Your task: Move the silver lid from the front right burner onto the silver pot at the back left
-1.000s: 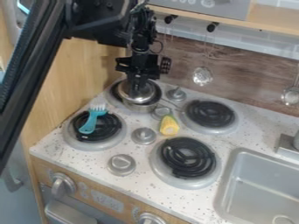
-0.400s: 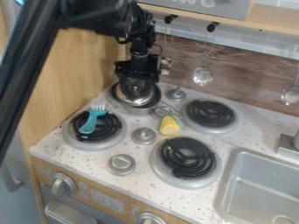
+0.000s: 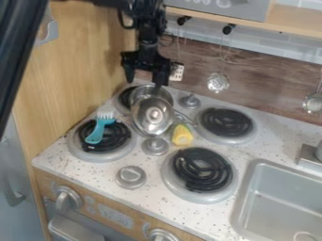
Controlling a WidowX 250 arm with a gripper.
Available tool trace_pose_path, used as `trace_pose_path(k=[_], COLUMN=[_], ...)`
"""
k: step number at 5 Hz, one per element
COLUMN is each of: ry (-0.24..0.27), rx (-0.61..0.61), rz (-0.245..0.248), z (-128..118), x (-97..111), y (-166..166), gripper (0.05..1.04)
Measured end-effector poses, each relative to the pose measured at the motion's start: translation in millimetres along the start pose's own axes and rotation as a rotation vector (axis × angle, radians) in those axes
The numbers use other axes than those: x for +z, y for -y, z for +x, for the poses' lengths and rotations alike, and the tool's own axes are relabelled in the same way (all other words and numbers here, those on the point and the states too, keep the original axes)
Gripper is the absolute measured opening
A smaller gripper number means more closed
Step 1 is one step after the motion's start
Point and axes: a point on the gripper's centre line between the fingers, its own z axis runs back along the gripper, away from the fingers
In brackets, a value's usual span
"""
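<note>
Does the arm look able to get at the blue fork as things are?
Probably yes. The fork lies uncovered on a burner, and the gripper hangs behind it, jaws apart. The tilted lid is off to one side, so the way seems free.

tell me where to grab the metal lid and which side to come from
Best bet is the round knob at the middle of the metal lid, coming from above and the camera side: the lid sits tilted at the pot's near edge, knob facing the camera.
</note>
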Motion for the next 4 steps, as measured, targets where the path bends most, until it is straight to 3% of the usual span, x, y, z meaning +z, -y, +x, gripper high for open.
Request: trace_pose_path(k=[1, 2, 3, 4], ry=[-0.023, -0.120, -0.177, -0.212], rx=[-0.022, -0.063, -0.106, -0.139], rz=[-0.024, -0.050, -0.051, -0.052], z=[-5, -18, -16, -22], x=[18, 27, 49, 50], y=[2, 5, 7, 12], gripper=[0.999, 0.999, 0.999, 0.999])
